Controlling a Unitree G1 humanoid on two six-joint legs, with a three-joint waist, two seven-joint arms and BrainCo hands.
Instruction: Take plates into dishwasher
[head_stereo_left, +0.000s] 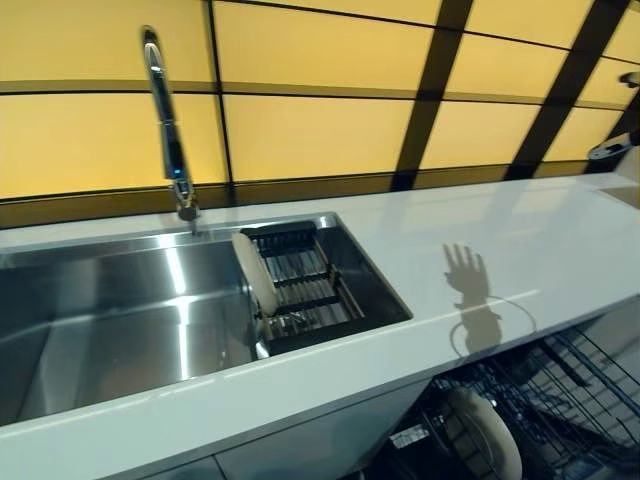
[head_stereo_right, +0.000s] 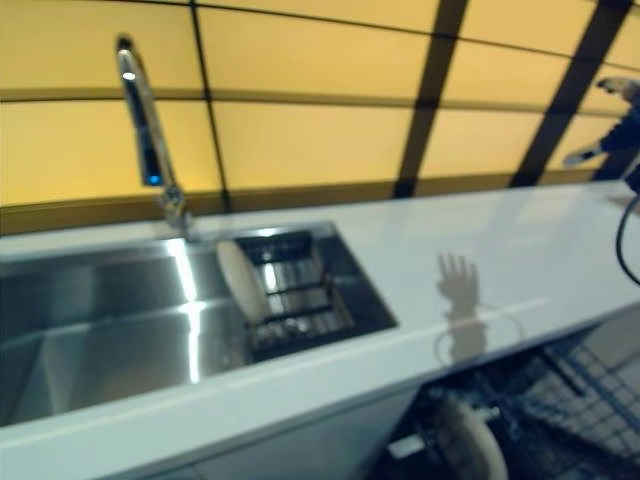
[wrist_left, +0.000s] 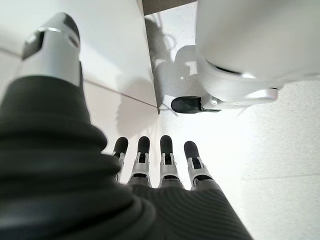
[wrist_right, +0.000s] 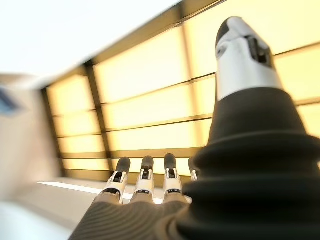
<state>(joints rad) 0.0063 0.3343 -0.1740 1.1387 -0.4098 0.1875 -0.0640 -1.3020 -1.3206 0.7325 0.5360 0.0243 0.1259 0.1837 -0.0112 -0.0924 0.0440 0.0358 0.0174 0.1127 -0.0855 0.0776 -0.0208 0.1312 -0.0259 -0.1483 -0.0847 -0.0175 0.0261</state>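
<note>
Nearest me, below the counter edge, a pale round plate (head_stereo_left: 487, 432) stands on edge in the black wire dishwasher rack (head_stereo_left: 570, 400). My left hand (wrist_left: 160, 165) hangs low with fingers straight, holding nothing. My right hand (wrist_right: 145, 182) is raised before the yellow panelled wall (head_stereo_left: 320, 130), fingers straight and empty too. Beyond the glossy white countertop (head_stereo_left: 520, 240), a second pale plate (head_stereo_left: 255, 272) leans in what looks like a dark slatted drainer (head_stereo_left: 305, 285) inside the stainless steel sink (head_stereo_left: 110, 320). Behind it rises the tall chrome faucet (head_stereo_left: 168, 125).
</note>
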